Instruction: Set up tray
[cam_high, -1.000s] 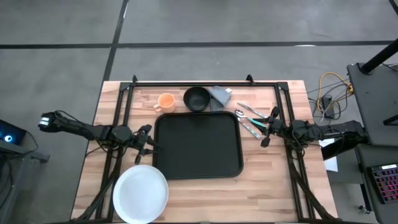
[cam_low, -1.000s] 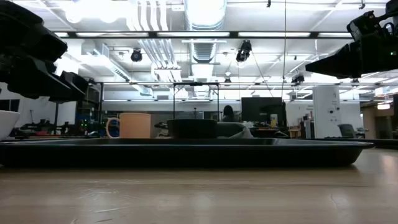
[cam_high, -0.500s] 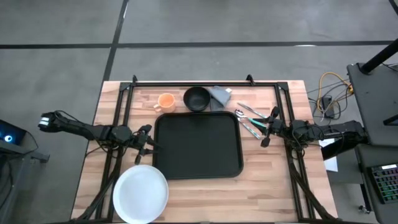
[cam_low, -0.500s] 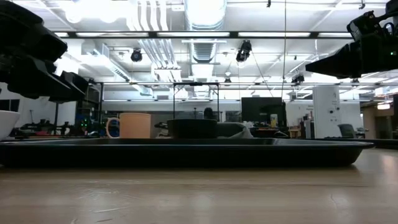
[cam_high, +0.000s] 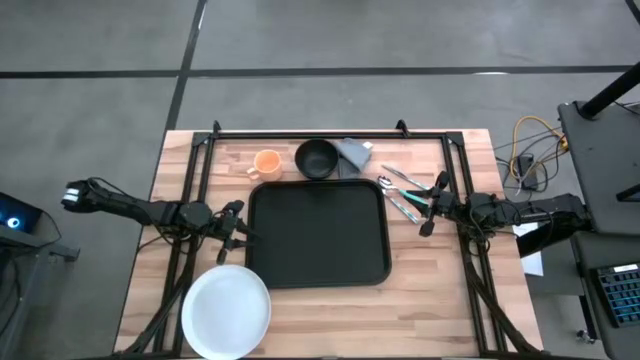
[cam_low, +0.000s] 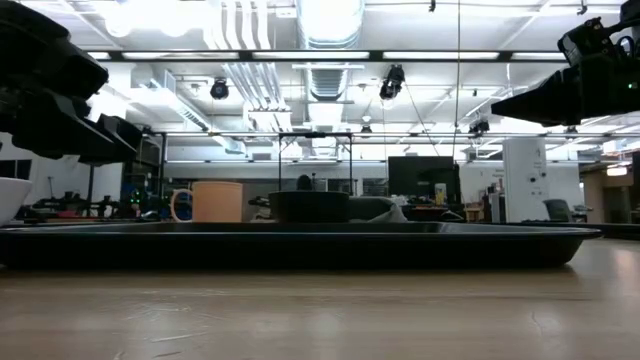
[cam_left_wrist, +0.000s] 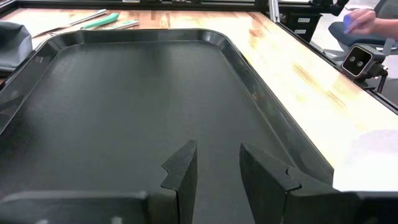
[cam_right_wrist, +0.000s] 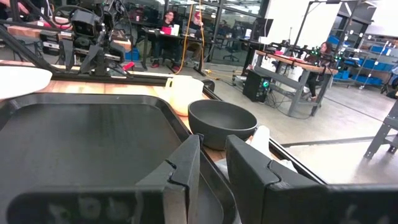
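Tray (cam_high: 318, 232): I see it bare at table centre. White plate (cam_high: 226, 311) at its 7 o'clock, black bowl (cam_high: 317, 158) at 12, orange cup (cam_high: 267, 163) at 11, cutlery (cam_high: 400, 195) at 2. My left gripper (cam_high: 238, 231) waits at the 9 o'clock rim, fingers slightly parted, holding nothing. My right gripper (cam_high: 433, 204) at 3 o'clock, likewise.

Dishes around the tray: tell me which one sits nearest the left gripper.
The white plate, at the table's front-left corner just below the left gripper. The black bowl and orange cup sit behind the tray.
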